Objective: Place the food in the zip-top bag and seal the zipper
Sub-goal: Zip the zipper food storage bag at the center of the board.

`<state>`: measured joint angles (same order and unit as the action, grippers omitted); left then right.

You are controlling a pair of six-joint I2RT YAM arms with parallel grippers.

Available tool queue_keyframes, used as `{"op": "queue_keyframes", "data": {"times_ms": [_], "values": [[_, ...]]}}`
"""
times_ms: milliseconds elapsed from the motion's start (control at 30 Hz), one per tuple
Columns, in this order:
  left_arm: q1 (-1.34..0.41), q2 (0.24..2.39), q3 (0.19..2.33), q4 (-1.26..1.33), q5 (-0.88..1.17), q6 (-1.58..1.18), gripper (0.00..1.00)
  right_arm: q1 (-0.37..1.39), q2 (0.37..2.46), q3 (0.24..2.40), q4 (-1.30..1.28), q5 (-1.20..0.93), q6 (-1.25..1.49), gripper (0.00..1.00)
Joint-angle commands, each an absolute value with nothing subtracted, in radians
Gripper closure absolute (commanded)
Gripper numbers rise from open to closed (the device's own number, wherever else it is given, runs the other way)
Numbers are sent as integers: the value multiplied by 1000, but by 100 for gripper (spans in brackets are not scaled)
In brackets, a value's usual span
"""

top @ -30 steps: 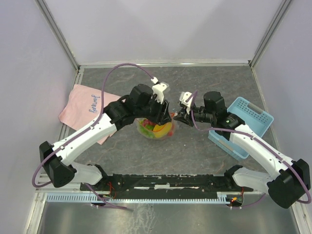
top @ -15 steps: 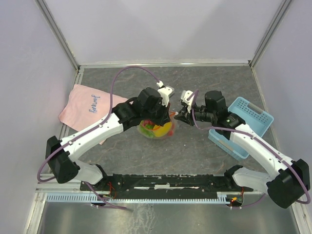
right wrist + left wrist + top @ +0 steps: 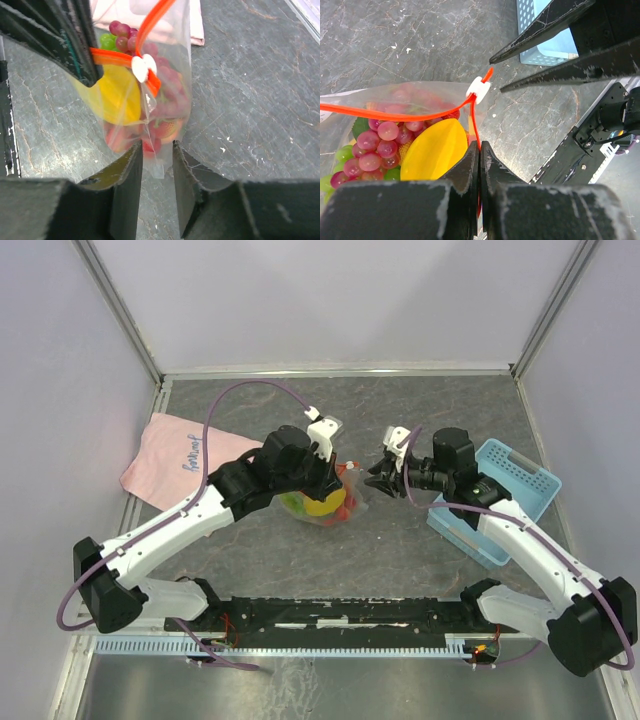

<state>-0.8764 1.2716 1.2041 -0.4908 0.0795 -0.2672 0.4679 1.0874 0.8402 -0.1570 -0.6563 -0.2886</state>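
Two grippers working at the mouth of the zip-top bag (image 3: pixel 172 100); seal not yet made.
Left gripper (image 3: pixel 479 150) is pinching one run of the zipper (image 3: pixel 395 116), jaws fully together, just below the white slider (image 3: pixel 478 90). Right gripper (image 3: pixel 156 147) is standing part open and empty, facing the slider end. Food (image 3: pixel 432 150) is sitting inside the bag, mid-table (image 3: pixel 420 40). Judgement: the right should be closing squarely on the slider, then drawing it along the strip while the left is holding the strip taut and level.
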Motion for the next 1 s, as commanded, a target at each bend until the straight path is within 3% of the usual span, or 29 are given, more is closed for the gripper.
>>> {"op": "queue_keyframes", "data": {"times_ms": [0,200,600,800,967], "values": [[-876,1237,1207,-395,85,-230,97,465,1073,839,-79,-753,-304,58],[-876,1234,1200,-397,87,-221,97,465,1100,844,7,-798,-262,46],[-875,1232,1198,-394,97,-214,97,466,1222,869,153,-865,-199,46],[-876,1236,1195,-396,101,-212,97,466,1259,870,201,-905,-190,52],[-876,1236,1194,-397,100,-209,97,466,1263,872,206,-941,-206,67]]}}
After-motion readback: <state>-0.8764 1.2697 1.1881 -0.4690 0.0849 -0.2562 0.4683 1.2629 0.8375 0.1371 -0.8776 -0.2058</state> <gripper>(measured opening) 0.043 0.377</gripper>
